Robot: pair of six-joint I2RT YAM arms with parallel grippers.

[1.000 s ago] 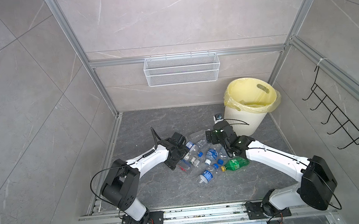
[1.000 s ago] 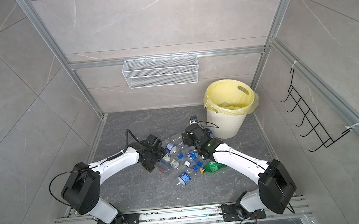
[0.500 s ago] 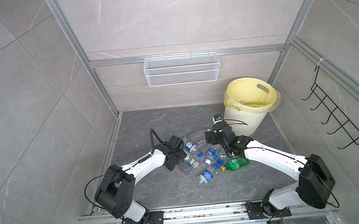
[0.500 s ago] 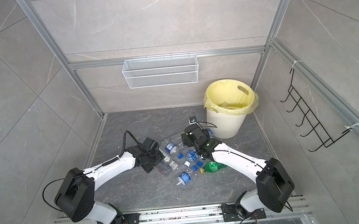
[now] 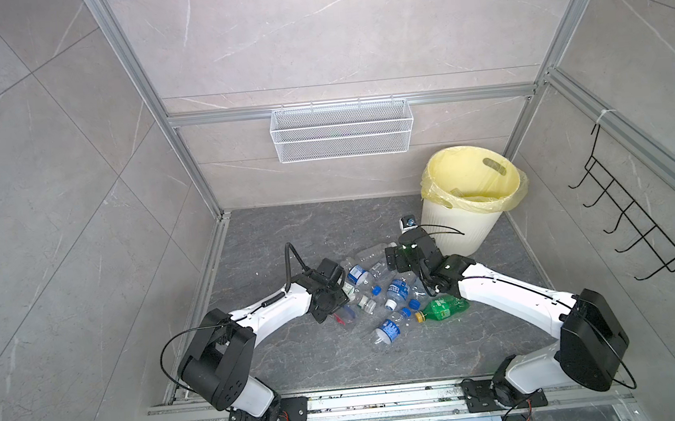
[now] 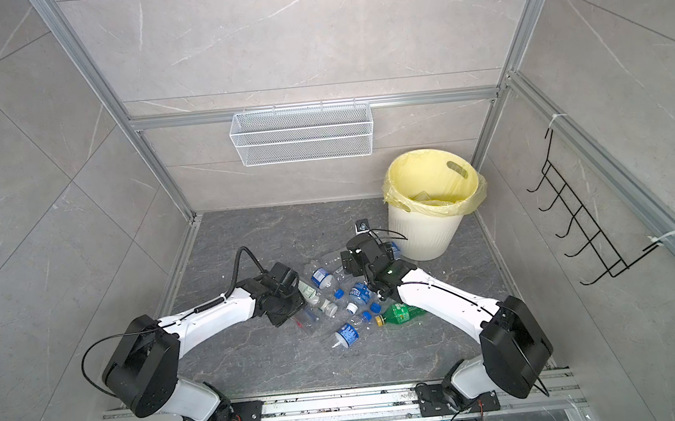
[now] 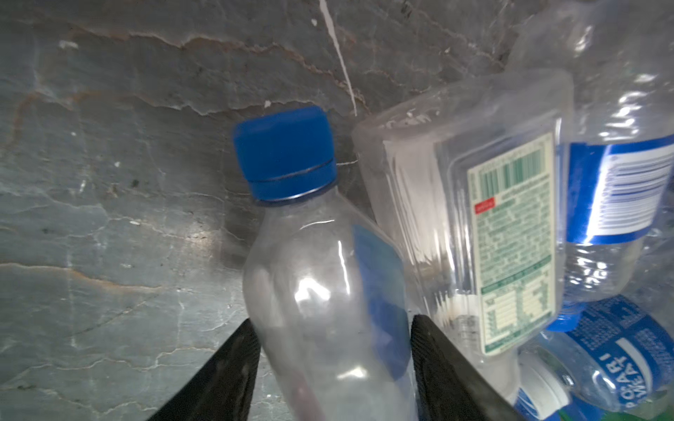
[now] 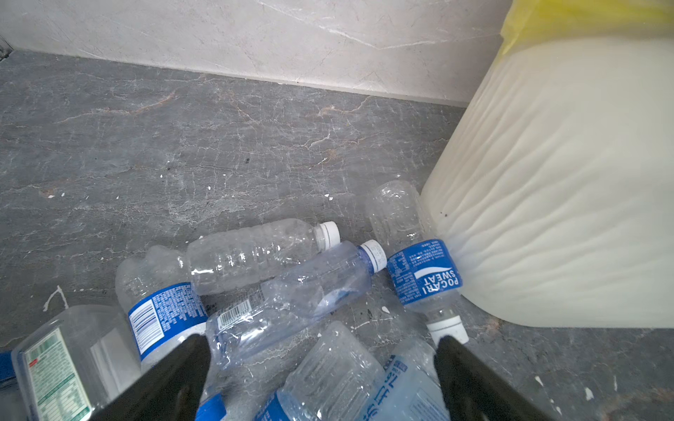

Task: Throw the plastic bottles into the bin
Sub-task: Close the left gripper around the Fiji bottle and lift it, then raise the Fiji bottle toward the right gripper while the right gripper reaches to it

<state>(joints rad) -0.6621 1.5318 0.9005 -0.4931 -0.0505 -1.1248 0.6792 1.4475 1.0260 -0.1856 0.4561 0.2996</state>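
Mostly the plastic bottles [image 5: 381, 295] lie in a loose heap on the grey floor [image 5: 287, 232], just in front of the bin [image 5: 454, 234] and not yet in it; the bin stands in the far right corner, its yellow liner open.

One blue-capped bottle [image 7: 310, 255] at the heap's left edge is the piece to be grasped; over the last second the left gripper [image 7: 333, 324] has drawn its jaws in from a wide spread, and they now straddle that bottle's body, still closing; it is not yet grasped, and it seems to lie low on the floor. I judge this the pick of one more bottle, with the lift and the carry across to the bin to come. The right gripper [image 8: 321, 368] has not changed; its jaws stay splayed wide and empty above the heap's far side, beside the bin.

Both top views give the layout, with the green bottle [image 5: 444, 308] under the right arm, but hide the left jaws beneath the wrist; only the left wrist view shows them astride the bottle, and a square bottle [image 7: 510, 237] leaning on it, which may drag along. The right wrist view alone shows a Pocari Sweat bottle [image 8: 423, 277] touching the bin's ribbed side.
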